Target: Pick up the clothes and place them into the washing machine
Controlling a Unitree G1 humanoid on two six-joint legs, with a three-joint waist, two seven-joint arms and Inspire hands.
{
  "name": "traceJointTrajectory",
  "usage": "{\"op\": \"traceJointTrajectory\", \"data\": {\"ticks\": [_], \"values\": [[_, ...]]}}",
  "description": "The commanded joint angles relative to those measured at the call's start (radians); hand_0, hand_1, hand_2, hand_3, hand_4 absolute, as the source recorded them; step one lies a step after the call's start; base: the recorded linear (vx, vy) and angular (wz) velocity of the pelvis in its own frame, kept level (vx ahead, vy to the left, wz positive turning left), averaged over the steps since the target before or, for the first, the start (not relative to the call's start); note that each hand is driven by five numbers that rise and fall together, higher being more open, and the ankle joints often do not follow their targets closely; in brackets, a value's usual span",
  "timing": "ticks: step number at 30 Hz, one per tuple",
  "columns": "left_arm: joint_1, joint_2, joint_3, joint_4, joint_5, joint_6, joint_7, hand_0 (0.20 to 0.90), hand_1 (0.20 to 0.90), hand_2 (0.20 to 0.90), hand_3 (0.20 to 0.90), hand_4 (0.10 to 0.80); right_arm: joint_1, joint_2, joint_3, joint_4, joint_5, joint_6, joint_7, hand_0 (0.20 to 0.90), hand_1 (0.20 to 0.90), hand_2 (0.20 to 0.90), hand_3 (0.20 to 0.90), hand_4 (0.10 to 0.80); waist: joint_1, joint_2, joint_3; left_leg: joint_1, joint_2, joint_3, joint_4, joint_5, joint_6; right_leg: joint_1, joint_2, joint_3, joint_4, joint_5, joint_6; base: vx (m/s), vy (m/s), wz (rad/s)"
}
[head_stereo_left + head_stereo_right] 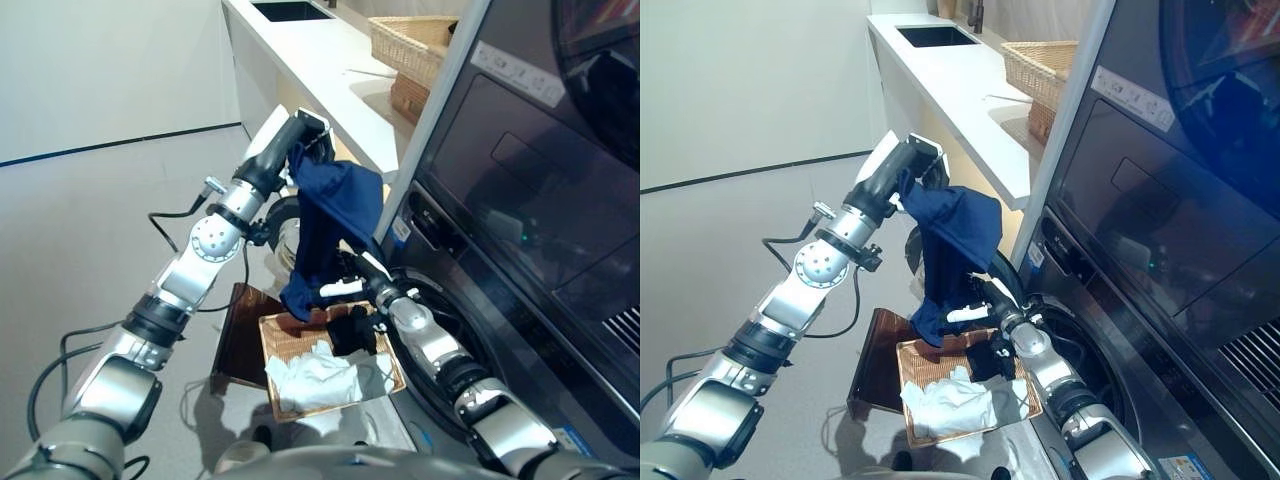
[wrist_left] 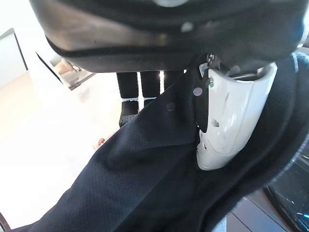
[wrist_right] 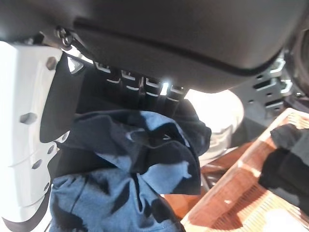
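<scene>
A navy blue garment (image 1: 335,205) hangs in the air in front of the washing machine (image 1: 500,230). My left hand (image 1: 300,140) is raised high and shut on its top edge; in the left wrist view the cloth (image 2: 145,169) lies pinched under the white-covered thumb (image 2: 227,121). My right hand (image 1: 362,275) is lower, by the machine's round door opening (image 1: 440,310), open at the garment's lower end (image 3: 130,193). Below them a wicker basket (image 1: 395,375) on the floor holds a white cloth (image 1: 315,375) and a black cloth (image 1: 352,330).
The basket rests partly on a dark brown board (image 1: 240,340). A white counter (image 1: 320,70) with a sink runs along the back and carries a wicker basket (image 1: 415,45). Grey floor spreads to the left.
</scene>
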Motion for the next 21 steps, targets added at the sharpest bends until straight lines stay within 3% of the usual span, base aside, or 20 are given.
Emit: {"op": "traceJointTrajectory", "data": {"ticks": [1,21], "values": [[-0.224,-0.015,0.041,0.066,-0.001,-0.064,0.073,0.2,0.2,0.2,0.2,0.3,-0.038,-0.042,-0.054,-0.087,0.023,-0.089,-0.014,0.9,0.9,0.9,0.9,0.8,0.023,0.019,-0.083,0.024,-0.019,0.015,-0.007,-0.044,-0.054,0.012,0.022,0.005,0.064,-0.032,0.017,0.0,0.0,0.0],[-0.228,0.001,0.053,0.048,-0.002,-0.069,0.08,0.2,0.2,0.2,0.2,0.3,-0.04,-0.052,-0.099,-0.033,0.043,-0.098,-0.044,0.9,0.9,0.9,0.9,0.8,0.021,0.02,-0.084,0.028,-0.02,0.018,-0.007,-0.047,-0.052,0.014,0.021,0.007,0.068,-0.034,0.017,0.0,0.0,0.0]]}}
